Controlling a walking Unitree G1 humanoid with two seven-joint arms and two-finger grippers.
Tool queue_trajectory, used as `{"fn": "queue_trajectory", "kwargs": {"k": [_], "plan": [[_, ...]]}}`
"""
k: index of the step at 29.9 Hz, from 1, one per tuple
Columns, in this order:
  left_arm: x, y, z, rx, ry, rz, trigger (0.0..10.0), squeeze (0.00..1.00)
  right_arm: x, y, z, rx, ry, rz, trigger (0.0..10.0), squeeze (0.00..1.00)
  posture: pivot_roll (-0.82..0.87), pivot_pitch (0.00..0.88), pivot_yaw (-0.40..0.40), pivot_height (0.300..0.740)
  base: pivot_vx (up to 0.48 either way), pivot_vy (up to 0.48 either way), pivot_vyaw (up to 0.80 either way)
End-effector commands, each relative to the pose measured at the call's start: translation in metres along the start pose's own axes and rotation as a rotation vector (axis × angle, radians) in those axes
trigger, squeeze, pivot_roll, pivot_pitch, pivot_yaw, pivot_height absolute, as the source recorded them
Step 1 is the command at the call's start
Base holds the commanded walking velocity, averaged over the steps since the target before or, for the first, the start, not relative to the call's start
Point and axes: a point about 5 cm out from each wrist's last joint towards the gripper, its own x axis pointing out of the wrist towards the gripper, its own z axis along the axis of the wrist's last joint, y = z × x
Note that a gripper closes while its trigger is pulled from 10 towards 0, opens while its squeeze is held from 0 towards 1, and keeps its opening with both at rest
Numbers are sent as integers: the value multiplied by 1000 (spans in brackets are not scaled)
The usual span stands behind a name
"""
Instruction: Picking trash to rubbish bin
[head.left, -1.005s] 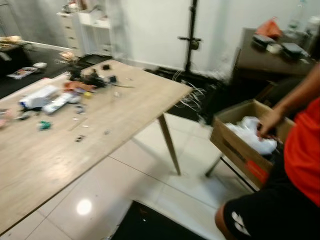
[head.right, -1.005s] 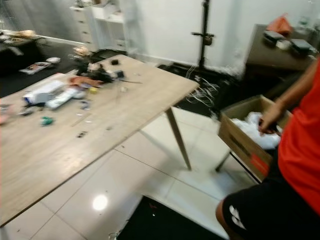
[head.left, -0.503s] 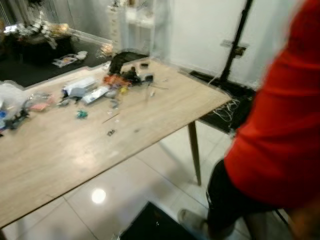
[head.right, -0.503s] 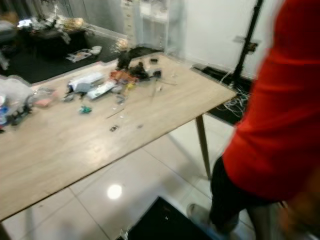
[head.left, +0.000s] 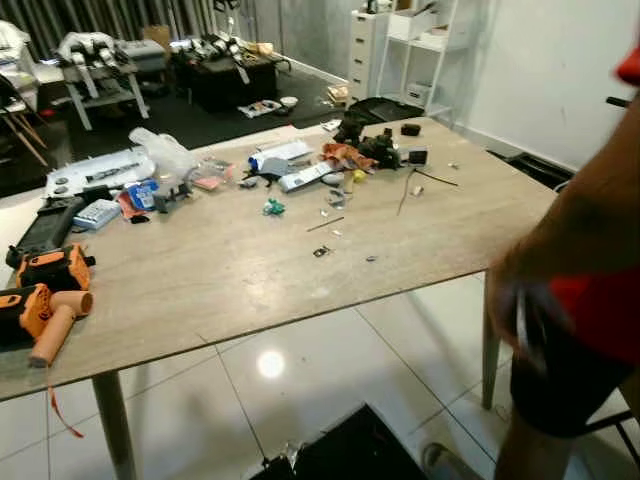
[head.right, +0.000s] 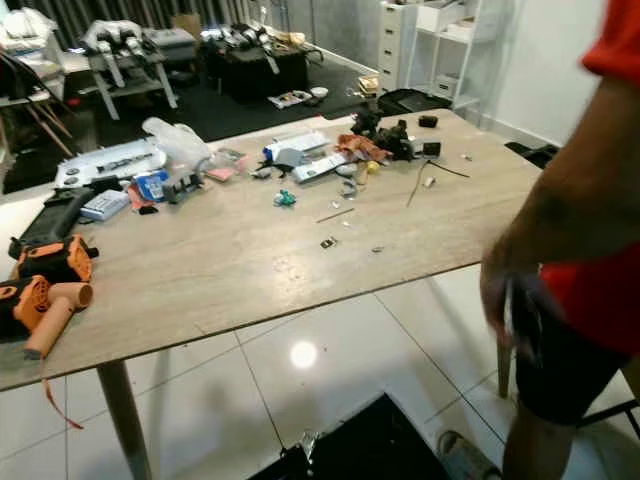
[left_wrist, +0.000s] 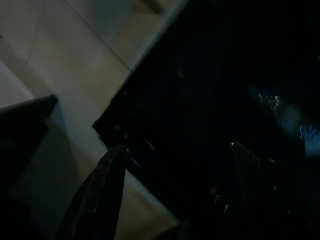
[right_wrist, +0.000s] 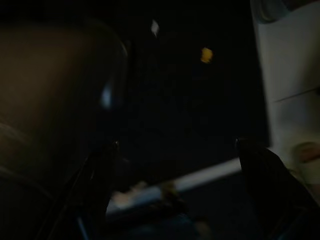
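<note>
A long wooden table carries scattered litter: a clear plastic bag, white packets, an orange wrapper, a small green scrap and tiny bits around. Both arms hang low in the shade. In the dark left wrist view my left gripper is open over pale floor tiles and a black mat. The right wrist view is just as dark; there my right gripper is open with nothing between its fingers.
A person in a red shirt and black shorts stands close at the right, a blurred hand beside the table's corner. Orange power tools lie at the table's left end. A black mat lies on the tiles below. White shelves stand behind.
The camera has swung left: the cardboard box with the white bag has left the view and more of the table's left end shows. The person now stands at the right edge.
</note>
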Motion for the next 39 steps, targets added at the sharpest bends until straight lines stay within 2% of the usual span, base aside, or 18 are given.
{"fn": "queue_trajectory", "kwargs": {"k": [1, 3, 4, 7, 9, 12, 13, 15, 19, 20, 22, 24, 28, 31, 33, 34, 36, 39], "plan": [[-1, 3, -7, -60, 19, 32, 10000, 0, 0, 3, 0, 19, 0, -15, 10000, 0, -99, 162, 26, 740, 0, 0, 0], [0, 4, -3, -96, 2, 37, 10000, 0, 0, 1, -1, 33, -1, -33, 10000, 0, -102, 163, 25, 740, 0, 0, 0], [1, 4, 5, -186, -29, 29, 10000, 0, -1, -10, -13, 68, 5, -81, 10000, 0, -105, 165, 25, 740, 0, 0, 0], [1, 5, 13, -253, -56, 23, 10000, 0, -4, -26, -16, 129, -13, -167, 10000, 0, -110, 168, 26, 740, 0, 0, 0], [2, 8, 22, -312, -89, 17, 10000, 0, -8, -48, -12, 210, -48, -283, 10000, 0, -117, 168, 27, 740, 0, 0, 0], [3, 11, 32, -373, -134, 6, 10000, 0, -19, -89, 10, 316, -153, -448, 10000, 0, -129, 168, 30, 740, 0, 0, 0], [3, 11, 32, -373, -134, 6, 10000, 0, -19, -89, 10, 316, -153, -448, 10000, 0, -129, 168, 30, 740, 0, 0, 0], [3, 14, 35, -366, -148, 22, 10000, 0, -32, -120, 31, 365, -234, -577, 10000, 0, -134, 169, 29, 740, 0, 0, 0], [3, 20, 37, -364, -159, 55, 10000, 0, -59, -162, 74, 440, -411, -736, 10000, 0, -137, 171, 30, 740, 0, 0, 0], [3, 20, 37, -364, -159, 55, 10000, 0, -59, -162, 74, 440, -411, -736, 10000, 0, -137, 171, 30, 740, 0, 0, 0], [3, 21, 37, -374, -165, 58, 10000, 0, -74, -174, 105, 479, -549, -758, 10000, 0, -136, 175, 32, 740, 0, 0, 0], [3, 21, 37, -378, -168, 57, 10000, 0, -80, -177, 117, 496, -606, -758, 10000, 0, -136, 175, 33, 740, 0, 0, 0], [3, 18, 35, -370, -162, 45, 10000, 0, -134, -182, 205, 504, -1036, -659, 10000, 0, -140, 180, 38, 740, 0, 0, 0], [3, 17, 35, -368, -159, 41, 10000, 0, -147, -181, 220, 489, -1113, -639, 10000, 0, -140, 180, 38, 740, 0, 0, 300], [3, 12, 33, -364, -150, 26, 10000, 0, -182, -176, 255, 411, -1290, -618, 10000, 0, -134, 179, 33, 740, 0, 0, 775], [3, 12, 33, -364, -150, 26, 10000, 0, -182, -176, 255, 411, -1290, -618, 10000, 0, -134, 179, 33, 740, 0, 0, 775], [2, 6, 31, -359, -140, -2, 10000, 0, -211, -167, 280, 353, -1437, -584, 10000, 0, -131, 177, 30, 740, 0, 0, 775], [2, -1, 27, -348, -121, -48, 10000, 0, -230, -151, 297, 293, -1538, -526, 10000, 0, -131, 175, 30, 740, 0, 0, 775]]}}
